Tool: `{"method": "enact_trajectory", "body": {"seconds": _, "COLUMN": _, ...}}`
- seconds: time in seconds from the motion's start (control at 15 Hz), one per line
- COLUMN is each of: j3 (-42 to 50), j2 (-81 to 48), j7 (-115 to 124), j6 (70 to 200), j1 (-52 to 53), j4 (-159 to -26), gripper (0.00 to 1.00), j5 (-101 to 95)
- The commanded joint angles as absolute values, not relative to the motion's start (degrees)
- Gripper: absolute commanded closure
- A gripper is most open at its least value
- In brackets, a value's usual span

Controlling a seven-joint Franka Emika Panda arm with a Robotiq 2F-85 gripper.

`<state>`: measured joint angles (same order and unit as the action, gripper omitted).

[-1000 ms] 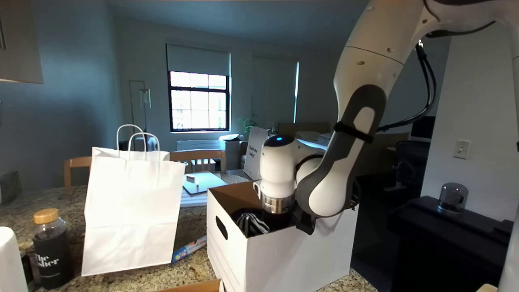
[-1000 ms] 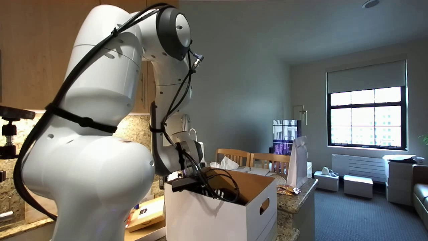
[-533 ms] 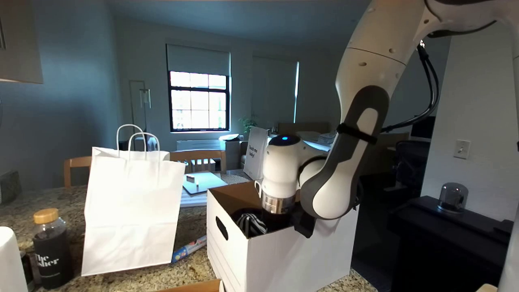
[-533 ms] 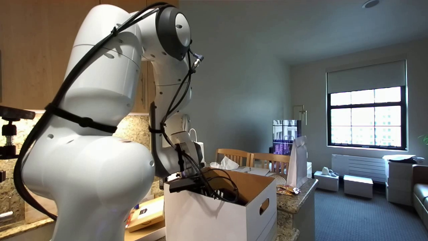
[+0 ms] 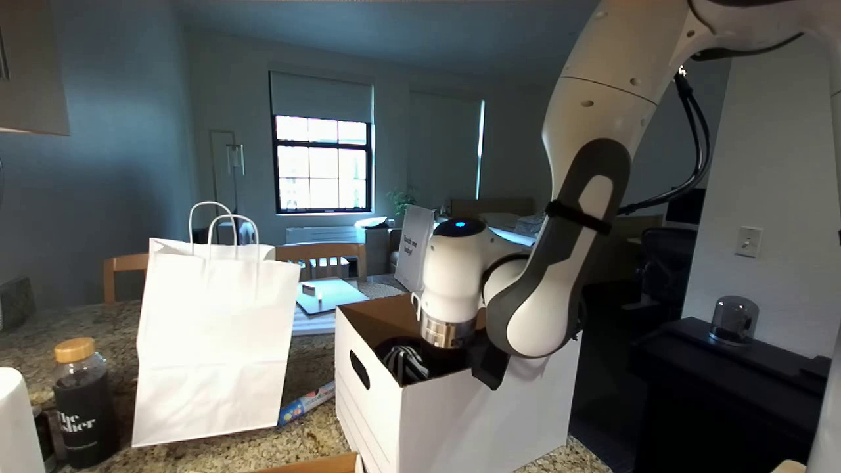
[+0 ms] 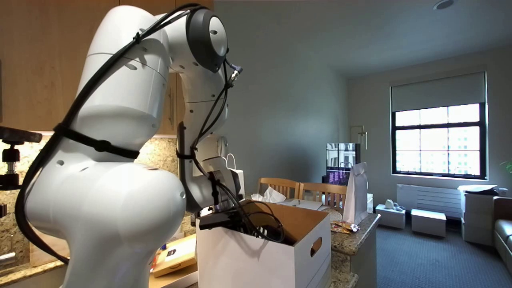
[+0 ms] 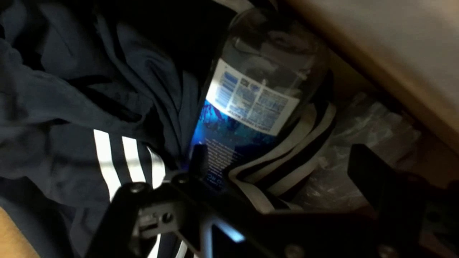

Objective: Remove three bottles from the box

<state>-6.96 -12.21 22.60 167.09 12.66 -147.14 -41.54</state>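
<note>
Bottle [image 7: 247,104] with a blue-and-white label, its print mostly blurred, lies among dark striped clothing [image 7: 143,82] inside the box [image 6: 248,256]; the claw [image 7: 278,156] has its fingers well apart, one overlapping the bottle, contact impossible to tell. Only the wrist view shows that bottle, while in an exterior view a white bag [image 5: 412,263] behind the box reads "me baby!" after an unclear word.

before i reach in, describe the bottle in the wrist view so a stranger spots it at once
Find the white box on the stone counter. Inside, the wrist view shows the bottle among dark cloth and crumpled plastic. Unlike those neighbours, it bears a blue and white printed label.
</note>
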Motion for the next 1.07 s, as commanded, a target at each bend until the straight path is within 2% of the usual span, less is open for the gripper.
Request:
{"method": "enact_trajectory", "body": {"seconds": 0.0, "j3": -5.5, "j2": -10.6, "j7": 28.6, "j6": 169.5, "j1": 14.4, "j4": -150.1, "gripper": 0.00, "j5": -44.3}}
{"method": "enact_trajectory", "body": {"seconds": 0.53, "j3": -6.4, "j2": -9.8, "j7": 27.1, "j6": 167.7, "j1": 13.2, "j4": -149.9, "gripper": 0.00, "j5": -42.6}}
{"method": "enact_trajectory", "body": {"seconds": 0.8, "j3": -10.6, "j2": -9.3, "j7": 17.3, "j6": 166.3, "j1": 9.5, "j4": -150.2, "gripper": 0.00, "j5": -32.9}}
{"method": "enact_trajectory", "body": {"seconds": 1.0, "j3": -10.5, "j2": -7.5, "j7": 5.1, "j6": 163.7, "j1": 9.6, "j4": -149.1, "gripper": 0.00, "j5": -21.3}}
